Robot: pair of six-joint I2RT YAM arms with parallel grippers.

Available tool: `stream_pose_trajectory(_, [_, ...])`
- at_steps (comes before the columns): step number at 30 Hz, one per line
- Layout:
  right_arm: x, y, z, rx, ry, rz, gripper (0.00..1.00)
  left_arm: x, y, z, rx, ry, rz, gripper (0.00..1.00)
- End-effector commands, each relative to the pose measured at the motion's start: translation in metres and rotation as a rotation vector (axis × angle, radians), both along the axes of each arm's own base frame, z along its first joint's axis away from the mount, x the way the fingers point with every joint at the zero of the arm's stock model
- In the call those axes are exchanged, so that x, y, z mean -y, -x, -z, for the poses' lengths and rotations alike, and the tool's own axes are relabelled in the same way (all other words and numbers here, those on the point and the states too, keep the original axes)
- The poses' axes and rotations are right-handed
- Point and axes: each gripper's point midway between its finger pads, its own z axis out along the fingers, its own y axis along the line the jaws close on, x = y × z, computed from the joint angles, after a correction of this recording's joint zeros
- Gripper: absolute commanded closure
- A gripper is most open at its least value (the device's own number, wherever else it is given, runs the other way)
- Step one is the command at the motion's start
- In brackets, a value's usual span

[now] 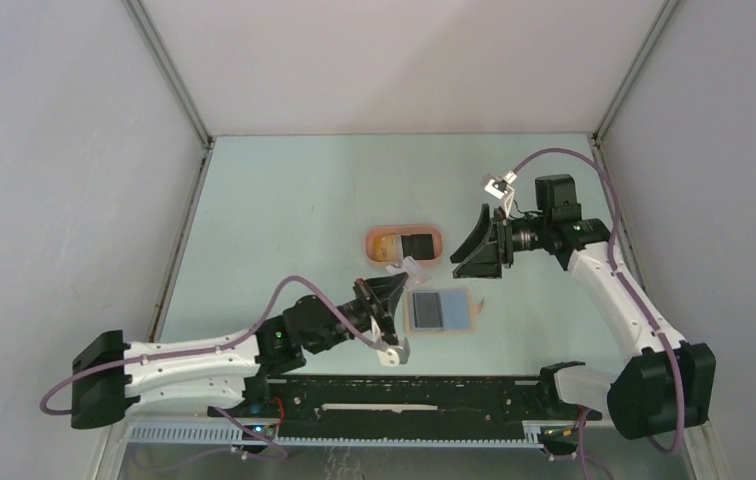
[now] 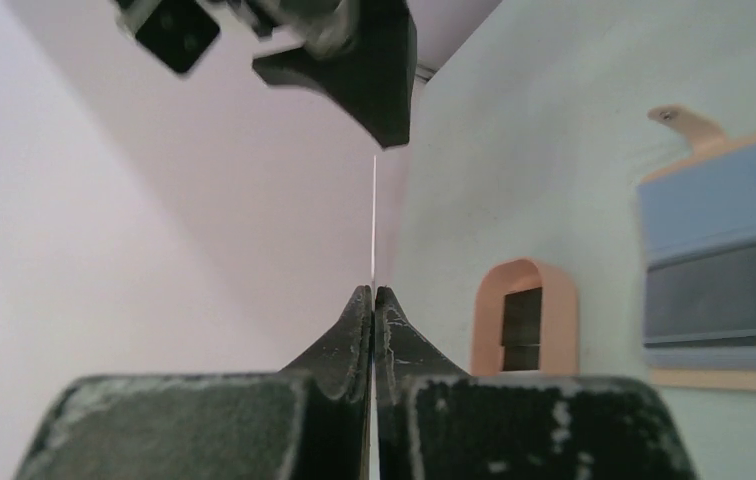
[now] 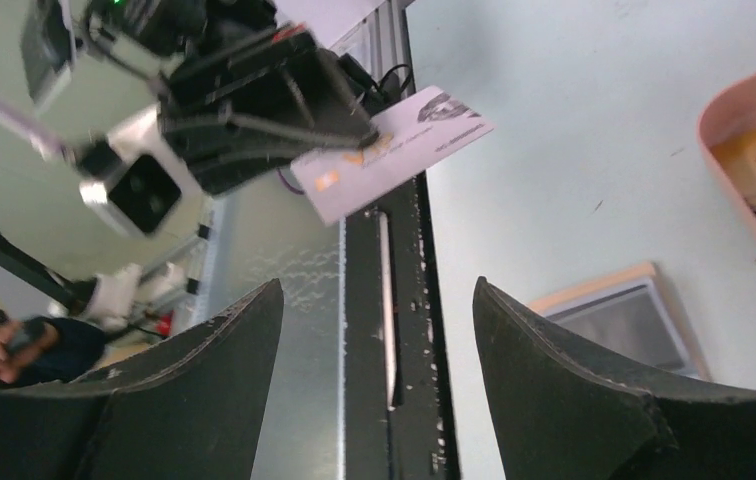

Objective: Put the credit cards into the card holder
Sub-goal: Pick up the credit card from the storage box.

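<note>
A credit card (image 3: 394, 150), pale, is nipped by one end in the tightly closed left claw (image 2: 374, 292), probably so the right claw can take its free end; the right claw (image 3: 376, 290) gapes wide and empty, facing it. Just beside lies the card holder (image 2: 719, 379), open on the counter (image 1: 284, 200) with a blue card (image 2: 719, 195) and a grey card (image 2: 719, 290) slotted; the pink tray (image 1: 370, 245) beyond keeps more (the held card's print is too blurred to read).

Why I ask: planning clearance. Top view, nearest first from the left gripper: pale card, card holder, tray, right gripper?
1. pale card, gripped by the left gripper.
2. tray, beyond.
3. card holder, right.
4. right gripper, farther right.
</note>
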Motion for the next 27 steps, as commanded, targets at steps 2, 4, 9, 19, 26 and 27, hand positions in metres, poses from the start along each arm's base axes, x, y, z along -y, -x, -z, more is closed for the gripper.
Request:
stream_pose_trajectory(2, [-0.006,-0.018,0.004,-0.242,0.007,0.043,0.23,0.007,-0.006,-0.009,0.289,-0.103,-0.082,1.0])
stream_pose_trajectory(4, [-0.01,-0.017,0.006,-0.292,0.004,0.021,0.24,0.014,-0.007,-0.002,0.315,-0.138,-0.098,1.0])
stream_pose_trajectory(9, [-0.023,-0.018,0.02,-0.355,0.047,0.012,0.25,0.023,-0.005,-0.003,0.362,-0.13,-0.113,1.0])
stream_pose_trajectory(19, [-0.033,-0.018,0.033,-0.464,0.058,-0.03,0.35,0.035,0.002,0.005,0.387,-0.13,-0.113,1.0])
stream_pose_trajectory(26, [-0.038,-0.009,0.028,-0.499,0.033,-0.107,0.71,0.039,0.0,0.011,0.395,-0.15,-0.124,1.0])
stream_pose_trajectory(27, [-0.038,-0.008,0.028,-0.499,0.032,-0.113,0.77,0.04,0.0,0.012,0.395,-0.151,-0.126,1.0])
